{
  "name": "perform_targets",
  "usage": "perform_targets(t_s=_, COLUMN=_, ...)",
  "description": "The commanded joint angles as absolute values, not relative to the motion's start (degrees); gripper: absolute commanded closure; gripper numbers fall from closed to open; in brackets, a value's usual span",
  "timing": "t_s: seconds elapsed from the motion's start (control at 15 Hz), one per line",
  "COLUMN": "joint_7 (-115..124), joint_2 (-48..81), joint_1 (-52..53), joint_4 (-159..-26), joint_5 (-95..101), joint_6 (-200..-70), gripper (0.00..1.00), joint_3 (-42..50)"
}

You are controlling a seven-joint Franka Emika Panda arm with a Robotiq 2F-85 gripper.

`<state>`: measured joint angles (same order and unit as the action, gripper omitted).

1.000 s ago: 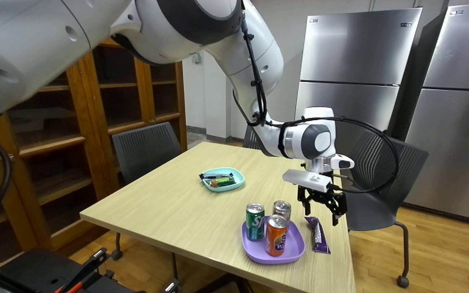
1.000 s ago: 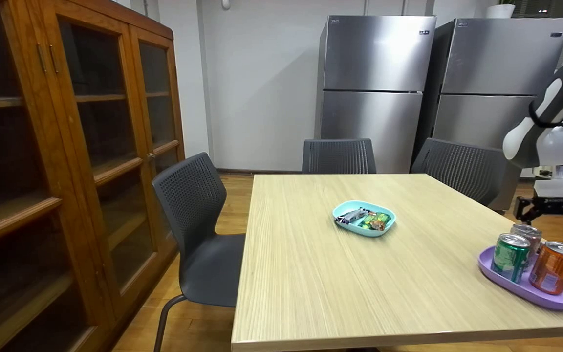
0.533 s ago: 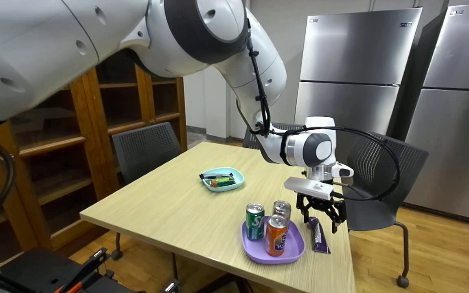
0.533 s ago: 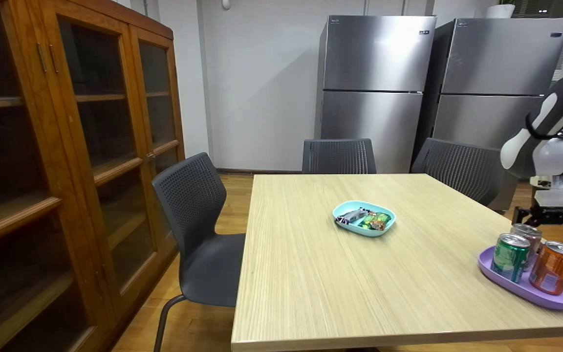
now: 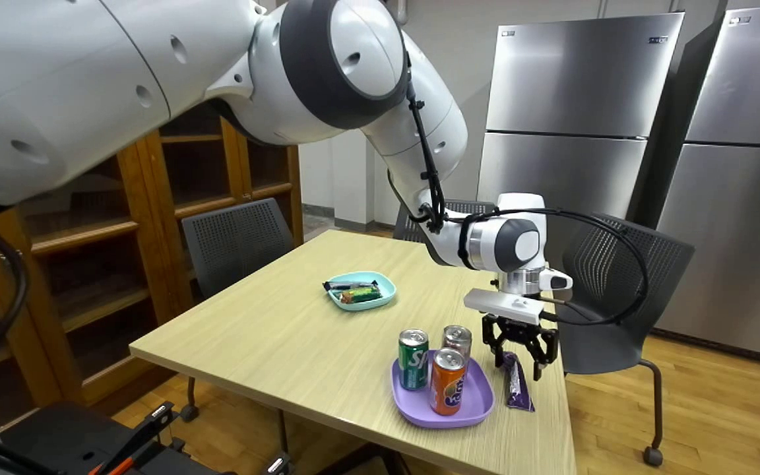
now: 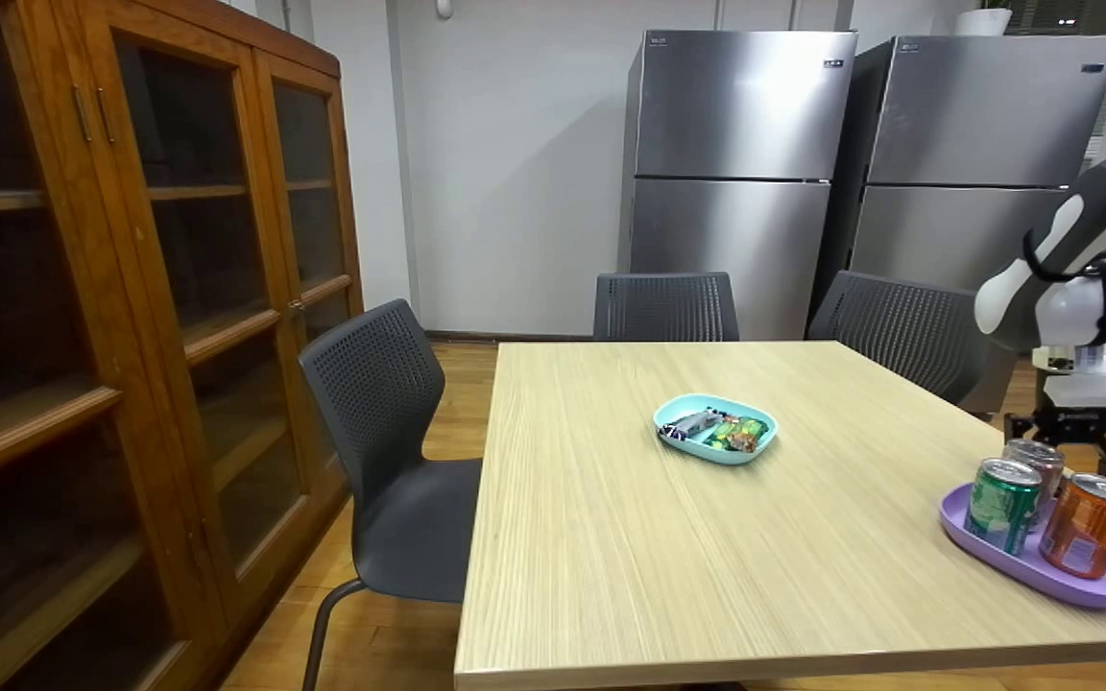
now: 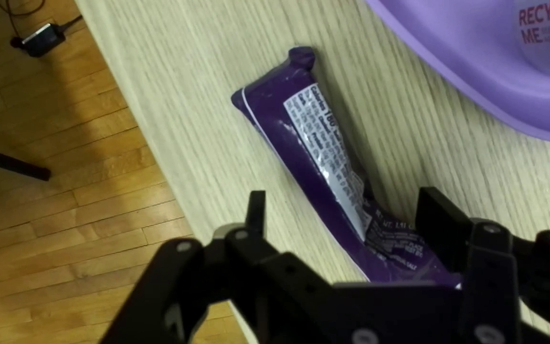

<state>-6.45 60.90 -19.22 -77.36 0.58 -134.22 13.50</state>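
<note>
A bar in a purple wrapper (image 5: 518, 392) lies on the table near its edge. In the wrist view the bar (image 7: 299, 143) runs diagonally, and its lower end passes under the gripper. My gripper (image 5: 518, 368) is low over the bar's far end, with its fingers apart. In the wrist view the gripper (image 7: 342, 193) is open, with the bar between its fingers. The right finger (image 7: 447, 229) overlaps the wrapper's edge; I cannot tell whether it touches. A purple tray (image 5: 413, 415) beside the bar holds a green can (image 5: 413, 369), an orange can (image 5: 446, 389) and a silver can (image 5: 457, 338).
A teal plate (image 5: 388, 293) with wrapped snacks (image 5: 360, 294) stands further back on the table (image 6: 630, 537). The table's edge is close beside the bar. Dark chairs (image 5: 637, 290) stand around it. A wooden cabinet (image 6: 217, 384) and steel refrigerators (image 6: 735, 192) are behind.
My gripper has moved down toward the bar, mostly in the first half second. Its fingers look a little closer together.
</note>
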Motion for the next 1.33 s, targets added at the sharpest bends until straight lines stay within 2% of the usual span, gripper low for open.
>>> perform_targets(t_s=0.0, joint_7=-8.06, joint_2=64.30, joint_1=-21.10, joint_4=-71.50, joint_5=1.15, joint_6=-130.30, gripper=0.51, joint_3=11.28)
perform_targets(t_s=0.33, joint_7=-8.30, joint_2=65.47, joint_1=-21.33, joint_4=-69.10, joint_5=0.99, joint_6=-128.73, gripper=0.90, joint_3=10.39)
perform_targets(t_s=0.47, joint_7=-8.33, joint_2=65.08, joint_1=-21.32, joint_4=-68.93, joint_5=0.97, joint_6=-129.03, gripper=1.00, joint_3=10.30)
perform_targets(t_s=0.6, joint_7=-8.45, joint_2=63.83, joint_1=-21.27, joint_4=-69.34, joint_5=0.95, joint_6=-130.16, gripper=0.96, joint_3=10.29)
perform_targets(t_s=1.27, joint_7=-8.31, joint_2=56.66, joint_1=-16.57, joint_4=-72.20, joint_5=1.15, joint_6=-136.49, gripper=0.96, joint_3=10.76)
